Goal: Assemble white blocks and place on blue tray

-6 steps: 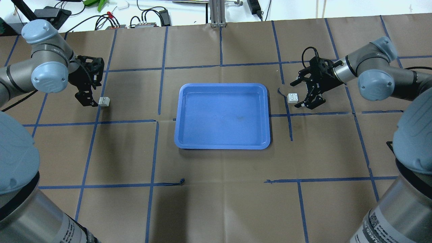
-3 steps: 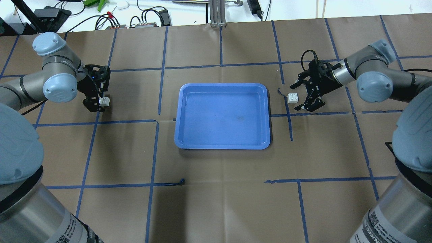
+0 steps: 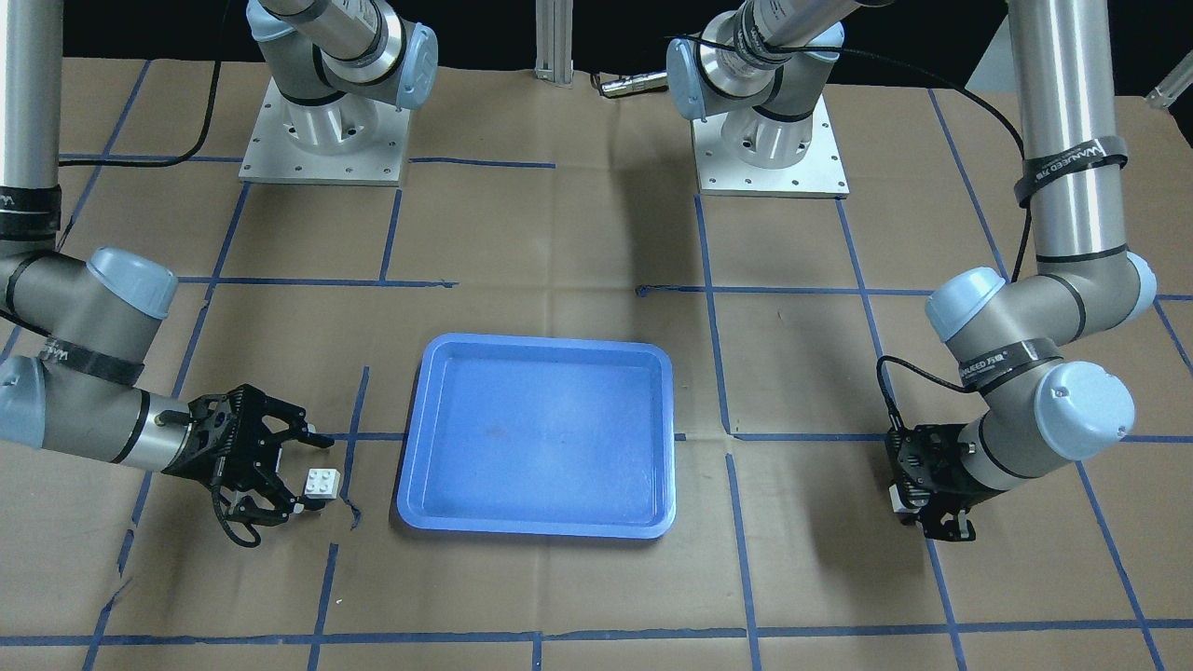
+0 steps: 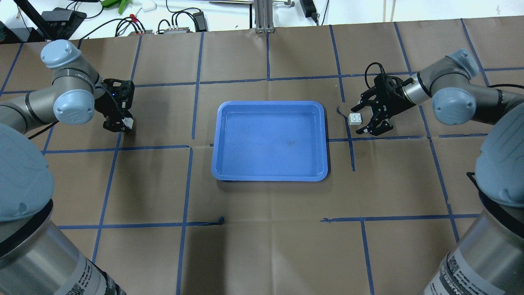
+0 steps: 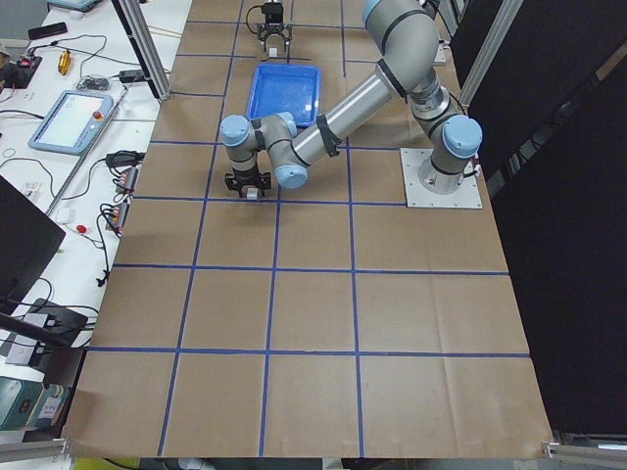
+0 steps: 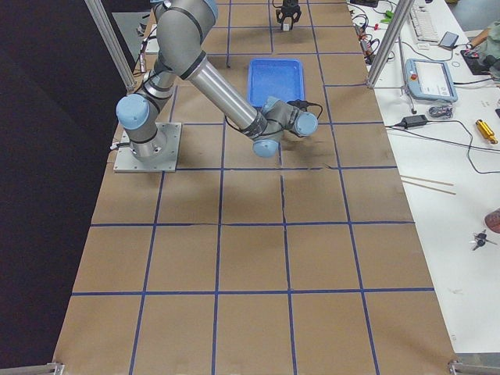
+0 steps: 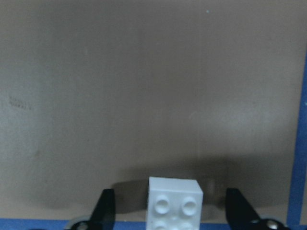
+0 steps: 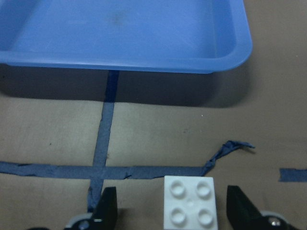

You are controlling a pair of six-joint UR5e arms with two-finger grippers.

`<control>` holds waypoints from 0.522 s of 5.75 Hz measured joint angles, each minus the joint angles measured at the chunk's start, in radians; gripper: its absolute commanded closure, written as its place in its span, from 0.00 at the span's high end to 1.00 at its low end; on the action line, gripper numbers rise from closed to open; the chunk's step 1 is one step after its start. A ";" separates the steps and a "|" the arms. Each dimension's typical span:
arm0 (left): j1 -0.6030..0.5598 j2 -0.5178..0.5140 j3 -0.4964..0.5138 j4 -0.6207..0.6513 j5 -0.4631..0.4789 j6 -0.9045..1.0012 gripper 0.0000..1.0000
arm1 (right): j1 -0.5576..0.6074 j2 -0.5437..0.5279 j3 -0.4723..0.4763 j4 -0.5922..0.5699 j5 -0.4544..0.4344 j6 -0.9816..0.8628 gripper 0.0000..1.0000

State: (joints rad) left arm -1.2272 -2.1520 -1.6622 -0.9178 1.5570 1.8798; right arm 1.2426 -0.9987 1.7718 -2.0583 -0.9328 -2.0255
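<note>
White blocks [image 4: 129,121] [image 4: 355,119] — lying well apart on the bench [image 4: 262,246], one either side of the blue tray [image 4: 270,178] — now being straddled by the left pincer [image 7: 172,211] and right pincer [image 8: 173,210], both still open but starting to close, probably readying for the grasps before assembly.

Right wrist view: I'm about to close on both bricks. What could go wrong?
The small white square studded plastic brick sits nearer one finger of the open right end effector; closing may shove or twist it.
A torn end of blue tape lies beyond that brick and could snag it if dragged toward the shallow blue plastic tray.
The white brick inside the left end effector is cut off at that wrist view's edge, so grip depth is unclear.
</note>
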 measured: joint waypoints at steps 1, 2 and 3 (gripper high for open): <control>0.000 0.008 0.002 -0.004 0.000 0.001 0.12 | 0.000 0.001 0.000 0.000 -0.008 0.001 0.55; -0.002 0.025 0.004 -0.012 0.001 -0.003 0.10 | 0.000 0.001 -0.002 0.000 -0.018 0.002 0.38; -0.020 0.047 0.008 -0.030 -0.018 -0.013 0.10 | 0.000 0.001 -0.005 0.000 -0.029 0.003 0.26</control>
State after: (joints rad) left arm -1.2467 -2.1051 -1.6542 -0.9477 1.5385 1.8666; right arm 1.2425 -0.9976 1.7670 -2.0588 -0.9620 -2.0222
